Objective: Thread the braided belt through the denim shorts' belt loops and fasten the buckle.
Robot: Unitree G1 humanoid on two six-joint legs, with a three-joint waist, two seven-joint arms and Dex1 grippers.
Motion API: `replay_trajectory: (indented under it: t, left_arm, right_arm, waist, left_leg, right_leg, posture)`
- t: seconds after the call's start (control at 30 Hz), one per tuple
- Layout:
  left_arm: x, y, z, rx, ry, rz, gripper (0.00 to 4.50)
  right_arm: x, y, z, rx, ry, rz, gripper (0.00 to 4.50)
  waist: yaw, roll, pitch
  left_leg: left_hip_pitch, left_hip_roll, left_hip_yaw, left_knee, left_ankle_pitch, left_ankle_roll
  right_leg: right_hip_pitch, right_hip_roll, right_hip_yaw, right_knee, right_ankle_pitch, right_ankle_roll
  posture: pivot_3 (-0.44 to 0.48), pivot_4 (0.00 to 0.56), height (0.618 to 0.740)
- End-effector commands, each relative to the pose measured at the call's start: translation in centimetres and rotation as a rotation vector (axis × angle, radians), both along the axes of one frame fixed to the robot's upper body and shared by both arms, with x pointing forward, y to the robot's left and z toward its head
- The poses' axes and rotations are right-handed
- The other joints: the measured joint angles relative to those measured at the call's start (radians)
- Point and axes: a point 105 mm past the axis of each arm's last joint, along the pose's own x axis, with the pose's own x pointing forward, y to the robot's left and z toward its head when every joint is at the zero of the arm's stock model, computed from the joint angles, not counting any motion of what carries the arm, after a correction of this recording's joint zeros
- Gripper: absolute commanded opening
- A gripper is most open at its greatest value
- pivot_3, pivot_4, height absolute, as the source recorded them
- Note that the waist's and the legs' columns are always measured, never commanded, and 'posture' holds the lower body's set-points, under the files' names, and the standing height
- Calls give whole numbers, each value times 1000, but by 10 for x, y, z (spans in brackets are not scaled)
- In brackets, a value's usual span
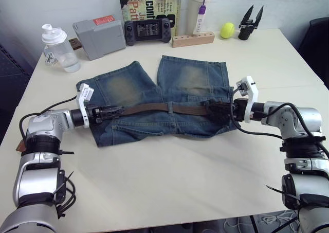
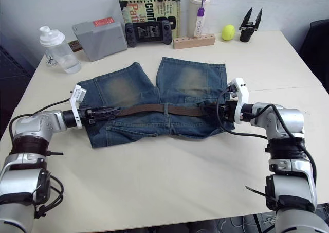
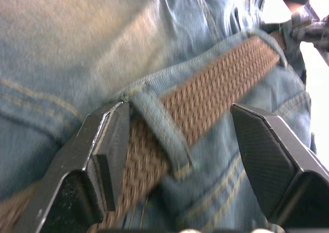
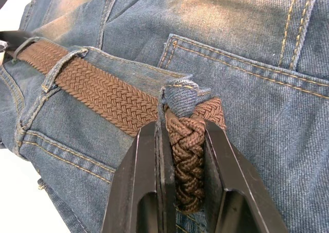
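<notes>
Denim shorts (image 1: 164,96) lie flat on your tabletop (image 1: 180,171), belt (image 1: 154,108) partly threaded. Right gripper (image 4: 181,156) pinches the belt at a loop (image 4: 180,98); left gripper (image 3: 177,156) gapes around another. Next, pull it onward.

A pale cream tabletop (image 1: 169,171) carries the denim shorts (image 1: 159,102), spread flat between the left pincer (image 1: 114,111) and the right pincer (image 1: 216,109). Well beyond the pincers, along the far edge, stand a clear shaker bottle (image 1: 59,49), a grey box (image 1: 98,36), a black game controller (image 1: 148,31), a wooden block (image 1: 193,39), a white tumbler (image 1: 199,9), a yellow-green ball (image 1: 227,30) and a spare black gripper (image 1: 250,23). A book (image 1: 150,9) stands behind the controller.
</notes>
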Motion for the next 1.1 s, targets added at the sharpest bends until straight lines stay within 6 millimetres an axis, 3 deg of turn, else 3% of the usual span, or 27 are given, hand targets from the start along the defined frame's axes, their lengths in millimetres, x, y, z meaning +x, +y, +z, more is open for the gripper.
replay_trajectory:
  t: [0.03, 0.2, 0.23, 0.5, 0.73, 0.77, 0.83, 1.0, 1.1]
  left_arm:
    - [6, 1, 11, -33, -28, 19, 2021]
    - [3, 8, 11, 5, -45, 10, 178]
    - [2, 10, 11, 22, -50, 9, 28]
    - [-2, 10, 23, 11, -127, -5, 0]
    - [-6, 11, 20, -22, -93, -3, 0]
    - [-7, 12, 25, -54, -81, -2, 530]
    - [-10, 14, 29, -74, -68, -20, 961]
    - [-14, 15, 19, -24, -10, -33, 2832]
    - [-17, 8, 9, -9, 24, -70, 4207]
  right_arm:
    - [-4, 6, 5, 19, -18, 35, 320]
    - [-3, 2, 9, 14, -30, 27, 320]
    - [-3, 1, 10, 13, -36, 25, 320]
    - [-1, 1, 18, 31, -71, 21, 320]
    - [-1, 3, 18, 30, -71, 26, 320]
    - [-1, 2, 17, 25, -71, 24, 320]
    - [-1, 2, 15, 22, -69, 21, 320]
    - [-3, 3, 13, 24, -65, 26, 320]
    - [-4, 4, 11, 24, -61, 27, 320]
  waist:
    - [-1, 0, 0]
    - [-1, 0, 0]
    - [-1, 0, 0]
    - [-1, 0, 0]
    - [-2, 0, 0]
    - [-2, 0, 0]
    - [-2, 0, 0]
    - [-2, 0, 0]
    - [-1, -1, 0]
  left_leg:
    - [0, 0, 0, 0, 0, 0]
    - [0, 0, 0, -1, 0, 0]
    - [0, 0, 0, -1, 0, 0]
    - [0, 0, 0, 0, 0, 0]
    - [0, 0, 0, 0, 0, 0]
    - [0, 0, 0, 0, 0, 0]
    - [-1, 0, 0, 0, 0, 0]
    - [-1, 0, 0, 0, 0, 0]
    - [-1, 0, 0, 1, 0, 0]
  right_leg:
    - [0, 0, 0, 0, 0, 0]
    - [0, 0, 0, 0, 0, 0]
    - [0, 0, 0, 0, 0, 0]
    - [0, 0, 0, 0, 0, 0]
    - [0, 0, 0, 0, 0, 0]
    - [0, 0, 0, 0, 0, 0]
    - [-1, 0, 0, 0, 0, 0]
    - [-1, 0, 0, 1, 0, 0]
    - [-2, 0, 0, 1, 0, 0]
  posture:
    - [0, 150, 726]
    - [0, 150, 726]
    - [0, 150, 726]
    - [0, 150, 726]
    - [0, 150, 726]
    - [0, 150, 726]
    - [0, 150, 726]
    - [0, 150, 726]
    - [0, 150, 726]
